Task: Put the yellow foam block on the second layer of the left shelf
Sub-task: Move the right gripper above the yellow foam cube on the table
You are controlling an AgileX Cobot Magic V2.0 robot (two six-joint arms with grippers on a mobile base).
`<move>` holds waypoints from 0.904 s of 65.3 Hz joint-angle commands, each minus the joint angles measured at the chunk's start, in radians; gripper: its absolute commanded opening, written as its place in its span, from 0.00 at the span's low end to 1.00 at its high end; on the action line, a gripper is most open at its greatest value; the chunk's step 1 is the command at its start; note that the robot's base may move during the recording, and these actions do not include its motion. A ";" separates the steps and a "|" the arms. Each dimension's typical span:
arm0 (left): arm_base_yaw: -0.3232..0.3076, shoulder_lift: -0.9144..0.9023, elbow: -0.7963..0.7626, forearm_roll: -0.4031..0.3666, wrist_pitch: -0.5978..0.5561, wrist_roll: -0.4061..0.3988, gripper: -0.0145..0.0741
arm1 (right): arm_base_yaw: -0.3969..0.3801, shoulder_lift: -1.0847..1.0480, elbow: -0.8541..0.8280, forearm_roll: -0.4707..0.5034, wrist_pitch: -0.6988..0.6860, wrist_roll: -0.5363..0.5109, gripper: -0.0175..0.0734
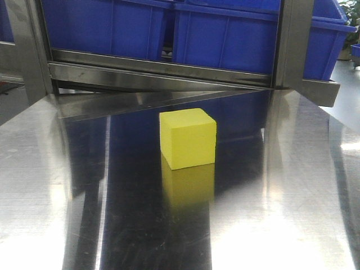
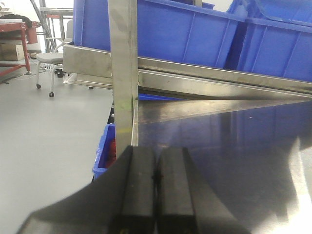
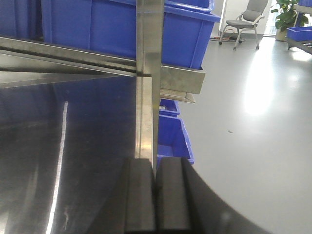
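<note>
Left of the yellow foam block point(image 1: 188, 138), outside the front view, the left gripper point(image 2: 156, 163) hangs by a brushed steel upright point(image 2: 124, 73), its black jaws clenched flat together on nothing. The block sits alone near the middle of the mirror-bright steel desk point(image 1: 292, 214). It is a matte, sharp-edged cube, with its reflection lying just in front of it. Behind and above the block run a steel shelf rail point(image 1: 157, 70) and glossy blue plastic bins point(image 1: 225, 34). Right of the block, the right gripper point(image 3: 156, 170) is likewise clenched and empty beside another upright point(image 3: 148, 73). Neither wrist view shows the block. I judge three risks: jaws brought down clenched would shove the light cube across the slick steel; a hard squeeze would dent the foam and tilt it; a careless lift could knock the rail behind it.
</note>
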 commanded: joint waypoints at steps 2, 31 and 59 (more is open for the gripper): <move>-0.005 0.007 0.026 -0.003 -0.084 -0.004 0.32 | -0.005 -0.011 -0.022 0.000 -0.090 -0.005 0.25; -0.005 0.007 0.026 -0.003 -0.084 -0.004 0.32 | -0.005 -0.011 -0.022 0.000 -0.090 -0.005 0.25; -0.005 0.007 0.026 -0.003 -0.084 -0.004 0.32 | -0.005 -0.010 -0.038 0.000 -0.124 -0.005 0.25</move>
